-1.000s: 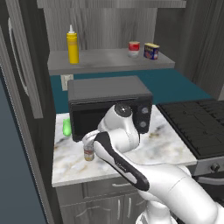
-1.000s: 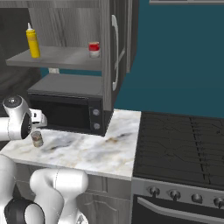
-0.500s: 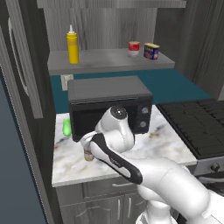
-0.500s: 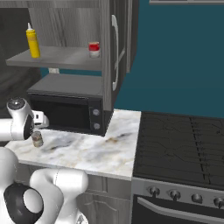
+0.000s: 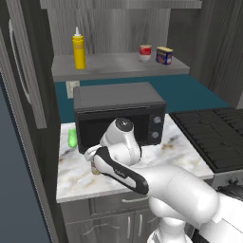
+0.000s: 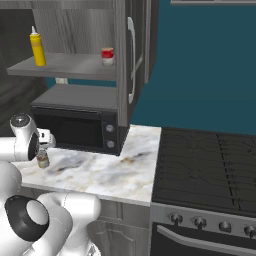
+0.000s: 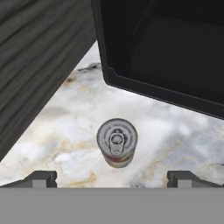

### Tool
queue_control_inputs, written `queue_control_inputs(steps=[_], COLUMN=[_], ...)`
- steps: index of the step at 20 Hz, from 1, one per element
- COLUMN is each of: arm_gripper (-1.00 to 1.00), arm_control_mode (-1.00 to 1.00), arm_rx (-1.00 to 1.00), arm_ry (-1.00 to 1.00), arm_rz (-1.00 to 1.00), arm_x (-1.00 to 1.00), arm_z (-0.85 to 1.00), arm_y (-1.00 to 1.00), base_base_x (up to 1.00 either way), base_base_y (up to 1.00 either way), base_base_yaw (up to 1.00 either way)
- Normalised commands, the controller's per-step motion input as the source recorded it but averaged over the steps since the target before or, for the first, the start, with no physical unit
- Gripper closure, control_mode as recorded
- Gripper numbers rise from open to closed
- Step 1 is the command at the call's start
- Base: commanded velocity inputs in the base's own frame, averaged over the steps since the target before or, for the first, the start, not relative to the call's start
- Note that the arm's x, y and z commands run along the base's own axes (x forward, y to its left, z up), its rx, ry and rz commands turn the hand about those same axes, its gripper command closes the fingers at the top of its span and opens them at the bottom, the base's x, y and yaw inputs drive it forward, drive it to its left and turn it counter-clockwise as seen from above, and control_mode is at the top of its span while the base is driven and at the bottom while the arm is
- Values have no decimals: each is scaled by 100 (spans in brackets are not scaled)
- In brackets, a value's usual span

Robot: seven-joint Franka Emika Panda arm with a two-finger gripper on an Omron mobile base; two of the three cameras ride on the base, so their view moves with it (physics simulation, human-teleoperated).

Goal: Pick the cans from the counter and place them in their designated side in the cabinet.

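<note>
Gripper (image 7: 111, 177) spread wide above the small brownish-red-and-tan metal can (image 7: 117, 143) on the marbled counter (image 7: 65, 131).
Rigid, light, probably slick-sided; best pinched across its mid-body.

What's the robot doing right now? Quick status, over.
Gripper open, above brownish can. Can upright on counter, not gripped. Red can on cabinet shelf. Microwave close behind.

Bare marbled worktop (image 7: 65, 127) lies all around the upright can (image 7: 117, 142), leaving room on both its flanks for the wide-open end effector (image 7: 111, 177), while the black microwave (image 7: 166, 52) crowds in just behind it and a dark wood-grain panel (image 7: 39, 57) walls one side.
</note>
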Motion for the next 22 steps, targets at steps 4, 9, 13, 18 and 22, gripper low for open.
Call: queue_control_inputs(steps=[4, 9, 13, 18, 22], arm_gripper=[-100, -100, -100, -100, -100], arm_control_mode=[-100, -100, -100, -100, -100], arm_rx=[0, 0, 0, 0, -1], arm_ry=[3, 2, 2, 3, 2], arm_rz=[0, 0, 0, 0, 0], arm_x=[9, 12, 13, 11, 5], arm_z=[-16, -14, -15, -14, -12], arm_y=[6, 1, 2, 8, 9], base_base_x=[0, 0, 0, 0, 0], base_base_y=[0, 0, 0, 0, 0], base_base_yaw=[0, 0, 0, 0, 0])
